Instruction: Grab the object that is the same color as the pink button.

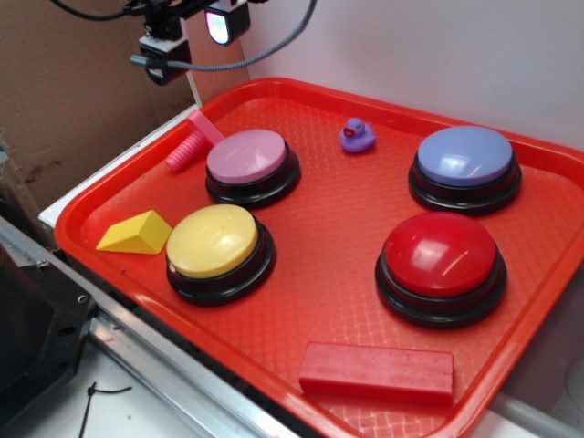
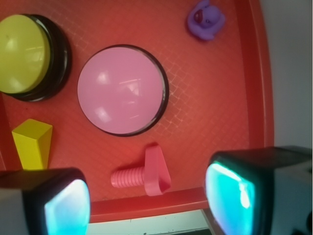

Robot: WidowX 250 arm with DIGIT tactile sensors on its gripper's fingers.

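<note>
Pink bolt [image 2: 142, 177] lies on its side by the tray's [image 2: 146, 205] rim beside the pink button [image 2: 122, 89], gripper [image 2: 146, 203] above with jaws apart and empty; probably light rigid plastic, so pinch the ribbed shaft.

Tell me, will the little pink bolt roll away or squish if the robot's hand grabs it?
The pink bolt looks like hard plastic, so it probably won't squish. Its ribbed round shaft could roll, but the flat head should stop it quickly. It seems small and light, and lies right by the tray rim, so a nudge from the open hand might wedge it there.
</note>
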